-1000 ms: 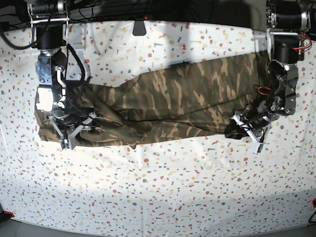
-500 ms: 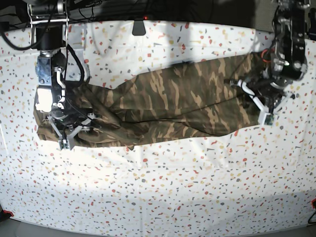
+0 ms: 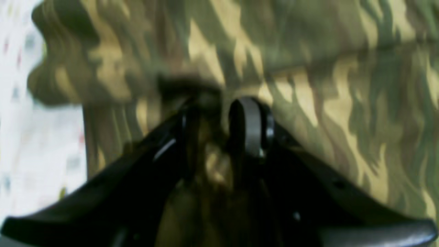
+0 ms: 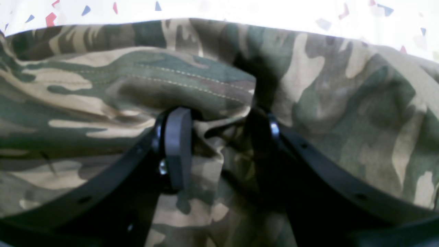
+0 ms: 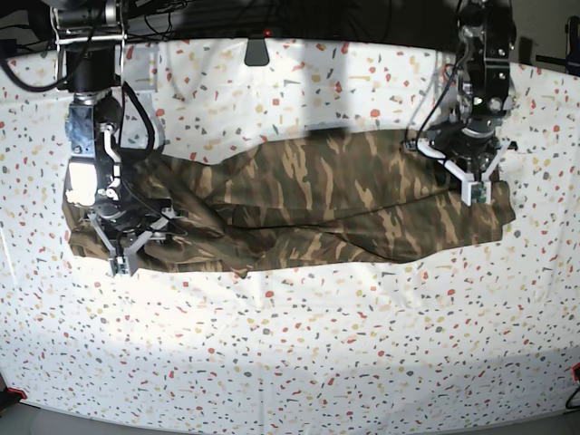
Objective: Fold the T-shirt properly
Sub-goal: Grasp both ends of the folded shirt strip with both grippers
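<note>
The camouflage T-shirt (image 5: 317,199) lies in a long rumpled band across the table, left to right. At the right end of the base view my left gripper (image 5: 471,177) is over the shirt's end. In the left wrist view its jaws (image 3: 219,127) stand part open above the T-shirt (image 3: 343,68). At the left end my right gripper (image 5: 127,245) is down on the bunched cloth. The right wrist view shows that gripper (image 4: 219,144) half open at a wad of the T-shirt (image 4: 85,85) beside a stitched hem.
The table (image 5: 299,344) wears a white cover with coloured speckles. A black clip (image 5: 256,50) sits at the back edge, with dark cables and arm mounts behind it. Bare cover lies in front of the shirt and past both of its ends.
My left gripper has swung from the shirt's near right edge up toward the back. The shirt's right end now lies lower and reaches farther right. The right arm has stayed put.
</note>
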